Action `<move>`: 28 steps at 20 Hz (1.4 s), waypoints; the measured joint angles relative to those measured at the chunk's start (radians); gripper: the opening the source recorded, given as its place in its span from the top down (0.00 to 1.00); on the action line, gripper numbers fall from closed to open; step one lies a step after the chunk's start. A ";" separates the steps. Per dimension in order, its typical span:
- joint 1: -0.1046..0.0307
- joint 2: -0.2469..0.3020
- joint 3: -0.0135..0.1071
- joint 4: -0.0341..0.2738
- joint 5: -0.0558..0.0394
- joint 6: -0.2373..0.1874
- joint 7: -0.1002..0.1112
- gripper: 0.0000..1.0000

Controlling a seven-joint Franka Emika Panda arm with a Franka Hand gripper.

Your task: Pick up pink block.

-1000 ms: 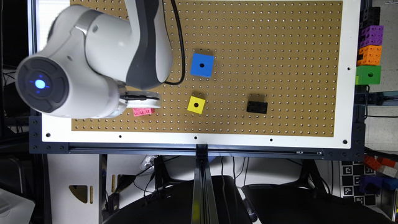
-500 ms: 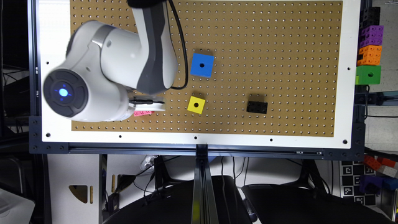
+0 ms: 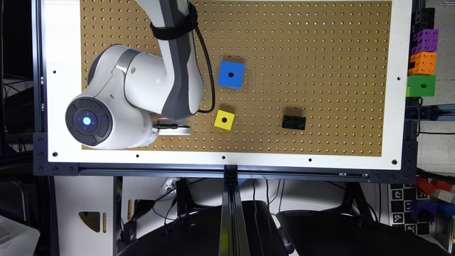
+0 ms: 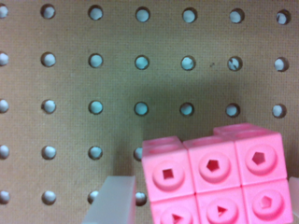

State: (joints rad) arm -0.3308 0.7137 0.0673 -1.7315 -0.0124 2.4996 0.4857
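The pink block [image 4: 212,184] is a small studded brick lying flat on the brown pegboard [image 4: 140,84] in the wrist view. My gripper [image 4: 201,200] is open and low over it, with the block between the two fingers. One pale finger [image 4: 111,200] stands a small gap away from the block's side. The other finger shows only as a sliver at the picture's edge. In the exterior view the white gripper [image 3: 174,128] sits near the board's front edge, towards the exterior view's left, and the arm [image 3: 142,92] covers the block.
A yellow cube [image 3: 224,120] with a centre hole lies just to the exterior view's right of the gripper. A blue cube [image 3: 231,74] is behind it and a black studded brick [image 3: 294,122] farther right. Stacked coloured cubes [image 3: 422,64] stand off the board's right edge.
The arm has swung towards the exterior view's right and come down over the pink block. The block showed beside the gripper before; now the arm hides it in the exterior view.
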 joint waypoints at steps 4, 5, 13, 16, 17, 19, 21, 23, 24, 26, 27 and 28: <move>0.000 0.001 0.000 0.003 0.0001 -0.001 0.001 1.00; 0.000 0.001 0.000 0.003 0.0001 -0.001 0.001 1.00; -0.001 0.000 0.000 0.003 0.0001 -0.006 0.001 1.00; -0.001 0.000 0.000 0.003 0.0001 -0.006 0.001 1.00; -0.001 0.000 0.000 0.003 0.0001 -0.006 0.001 1.00; -0.001 0.000 0.000 0.003 0.0001 -0.007 0.001 1.00; -0.003 -0.004 0.000 0.003 0.0001 -0.013 0.001 1.00; -0.004 -0.019 0.000 0.003 0.0001 -0.033 0.001 1.00; -0.004 -0.026 0.000 0.003 0.0001 -0.041 0.001 1.00; -0.004 -0.053 0.000 0.003 0.0002 -0.070 0.001 1.00; -0.004 -0.068 0.000 0.003 0.0003 -0.087 0.001 1.00; -0.004 -0.082 0.000 0.003 0.0004 -0.102 0.001 1.00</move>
State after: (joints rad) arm -0.3348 0.6322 0.0673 -1.7282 -0.0120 2.3972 0.4872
